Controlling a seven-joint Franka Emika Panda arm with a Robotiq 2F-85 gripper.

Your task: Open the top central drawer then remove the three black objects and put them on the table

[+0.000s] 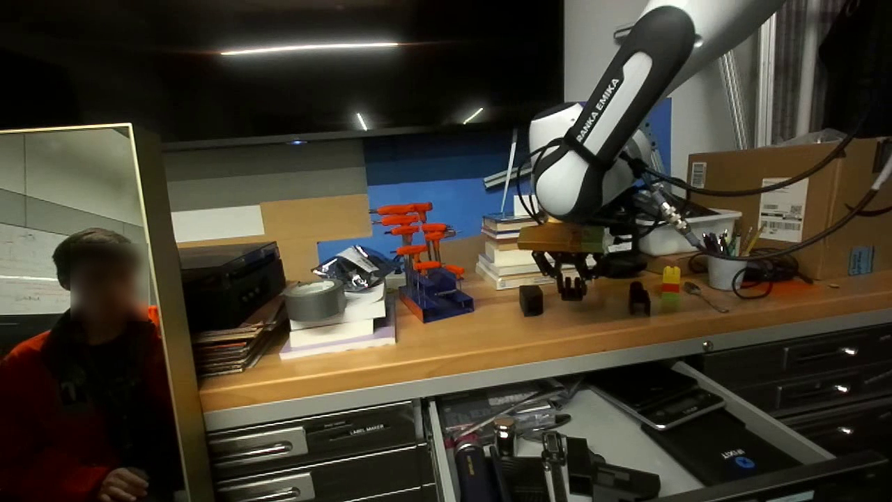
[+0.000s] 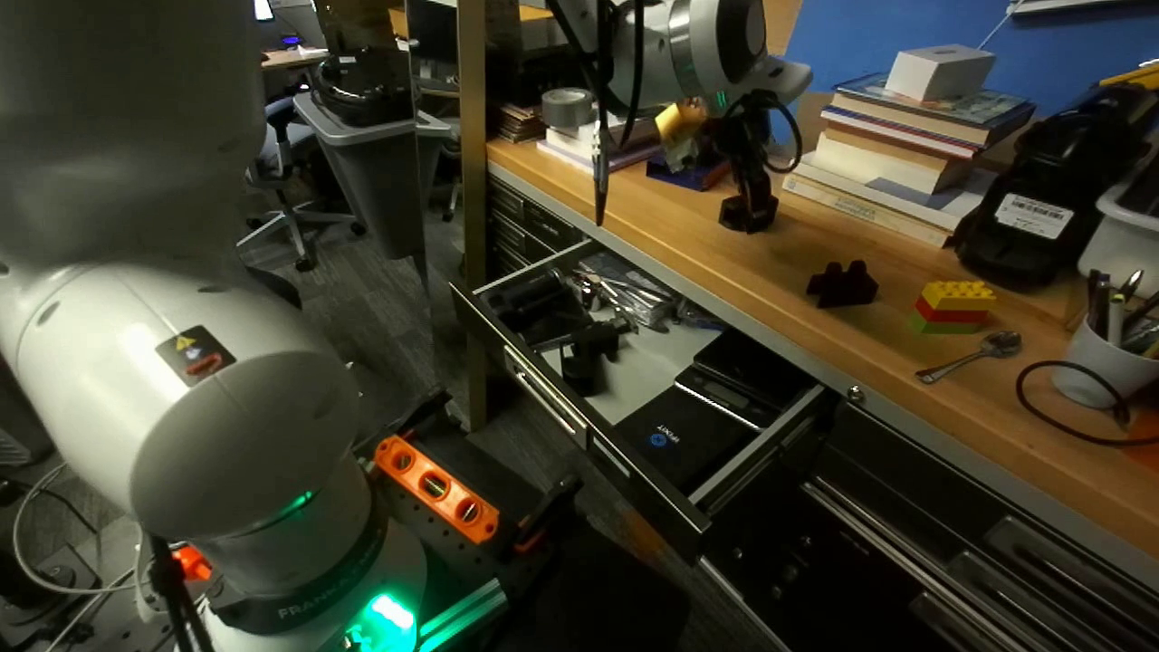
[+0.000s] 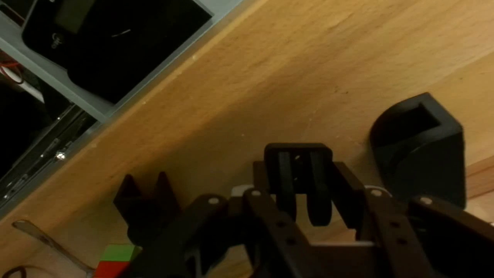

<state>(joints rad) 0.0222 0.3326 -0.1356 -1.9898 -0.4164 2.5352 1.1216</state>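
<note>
The top central drawer (image 2: pixel 548 394) stands pulled out in both exterior views. My gripper (image 1: pixel 573 279) is low over the wooden table (image 1: pixel 446 343). Its jaws are shut on a black object (image 3: pixel 298 164) whose two prongs point back towards the palm; I cannot tell whether its base touches the wood. A hollow, chunky black object (image 3: pixel 432 166) sits on the table to the right in the wrist view. Left of the gripper there, a pronged black object (image 3: pixel 148 210) also rests on the table. Near the fingertips in an exterior view, dark shapes merge.
Inside the drawer are a black scale (image 1: pixel 686 408), a flat black box (image 1: pixel 725 450) and several tools. Around the gripper stand an orange-handled key rack (image 1: pixel 428 275), stacked books (image 1: pixel 503 261), toy bricks (image 2: pixel 953 306), a spoon (image 2: pixel 973 353) and a pen cup (image 1: pixel 726 270).
</note>
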